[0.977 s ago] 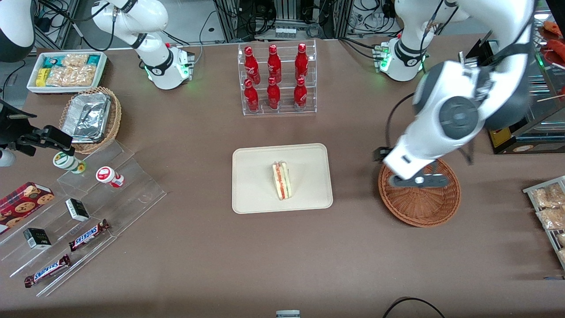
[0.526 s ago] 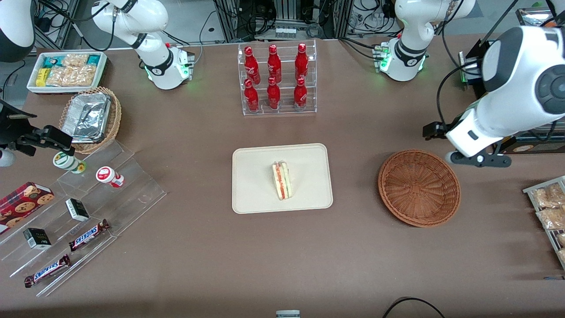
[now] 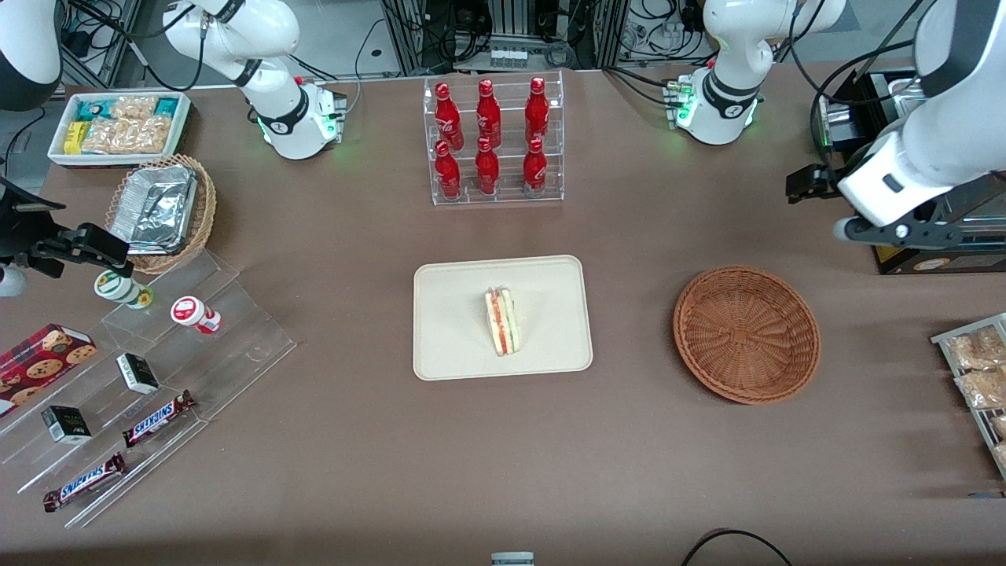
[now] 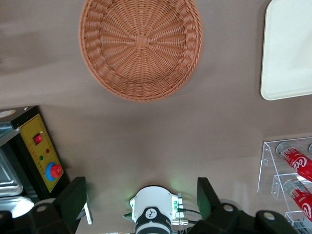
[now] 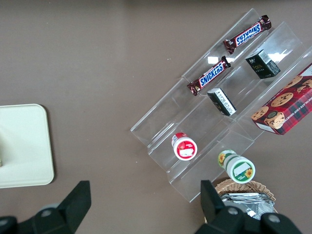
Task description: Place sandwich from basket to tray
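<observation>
- Brown surface (image 3: 314, 440) stretches the full width of your front view, with cables and racks along its upper edge.
- Your claw (image 3: 896, 232) hangs above the working arm's end of the surface, its two fingers (image 4: 73, 200) spread wide apart with nothing between them.
- You can see the basket (image 3: 747, 334) nearer to the front camera than the claw, low on the surface and apart from it; its woven bowl holds nothing.
- From the claw, the tray (image 3: 452, 330) lies well off toward the parked arm's end, past the basket.
- Your sandwich (image 3: 503, 321) lies on the tray, near its middle, with the red and green filling edge showing.
- You will find a clear rack of red bottles (image 3: 491, 141) farther from the front camera than the tray.
- Close by the claw stands a dark box with a yellow panel (image 4: 41, 153).
</observation>
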`<state>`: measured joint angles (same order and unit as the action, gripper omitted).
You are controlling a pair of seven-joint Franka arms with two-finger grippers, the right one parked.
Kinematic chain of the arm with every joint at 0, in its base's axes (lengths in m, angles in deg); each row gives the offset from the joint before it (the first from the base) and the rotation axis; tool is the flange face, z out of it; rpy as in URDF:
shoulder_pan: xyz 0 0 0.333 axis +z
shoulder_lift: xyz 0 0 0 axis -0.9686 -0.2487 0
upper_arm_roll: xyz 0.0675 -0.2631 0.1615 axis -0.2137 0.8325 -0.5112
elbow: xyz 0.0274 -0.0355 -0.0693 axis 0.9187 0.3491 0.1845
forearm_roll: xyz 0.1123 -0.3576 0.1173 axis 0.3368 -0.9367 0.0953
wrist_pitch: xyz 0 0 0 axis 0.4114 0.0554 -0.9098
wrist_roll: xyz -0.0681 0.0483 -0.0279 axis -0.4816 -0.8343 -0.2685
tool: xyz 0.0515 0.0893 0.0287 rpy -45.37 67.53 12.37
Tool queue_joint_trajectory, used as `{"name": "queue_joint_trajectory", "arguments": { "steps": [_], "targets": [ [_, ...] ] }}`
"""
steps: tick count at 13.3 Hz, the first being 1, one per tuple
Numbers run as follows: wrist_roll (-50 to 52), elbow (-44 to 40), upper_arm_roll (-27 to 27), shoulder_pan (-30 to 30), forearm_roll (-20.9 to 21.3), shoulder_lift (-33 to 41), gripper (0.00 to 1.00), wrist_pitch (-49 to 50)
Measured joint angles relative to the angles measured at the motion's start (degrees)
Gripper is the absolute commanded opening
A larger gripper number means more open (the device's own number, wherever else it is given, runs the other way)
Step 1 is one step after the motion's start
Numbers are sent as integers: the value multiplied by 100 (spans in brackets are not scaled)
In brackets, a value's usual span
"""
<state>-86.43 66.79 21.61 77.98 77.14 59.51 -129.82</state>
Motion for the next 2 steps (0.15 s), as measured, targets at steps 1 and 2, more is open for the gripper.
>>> {"name": "queue_joint_trajectory", "arguments": {
  "steps": [1, 2],
  "targets": [
    [-19, -124, -72, 1, 0, 15, 100, 143],
    [-34, -217, -124, 2, 0, 36, 100, 243]
  ]
}}
